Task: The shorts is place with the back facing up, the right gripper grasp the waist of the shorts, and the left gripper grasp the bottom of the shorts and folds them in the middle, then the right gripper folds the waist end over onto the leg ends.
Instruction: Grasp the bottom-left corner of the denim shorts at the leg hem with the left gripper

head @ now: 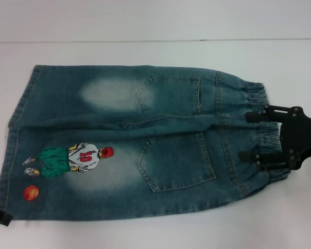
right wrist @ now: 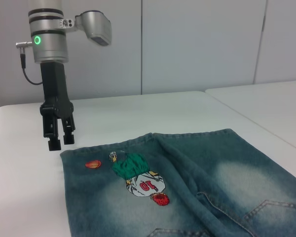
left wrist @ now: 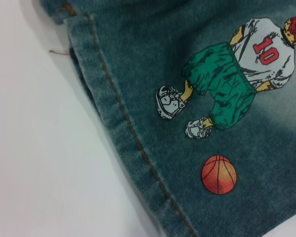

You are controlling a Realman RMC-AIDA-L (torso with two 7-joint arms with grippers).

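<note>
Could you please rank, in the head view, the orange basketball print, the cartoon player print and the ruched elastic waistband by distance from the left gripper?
From the black left gripper, at the table's near left corner of the blue denim shorts:
1. Orange basketball print, just beside the hem.
2. Cartoon player print, farther in on the same leg.
3. Ruched elastic waistband, at the far right end, under the right gripper.

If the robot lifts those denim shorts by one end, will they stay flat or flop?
The shorts will probably flop: they lie limp, with soft creases down the middle. The gathered waistband should bunch easily. The thick denim likely won't slip much from the right hand.
</note>
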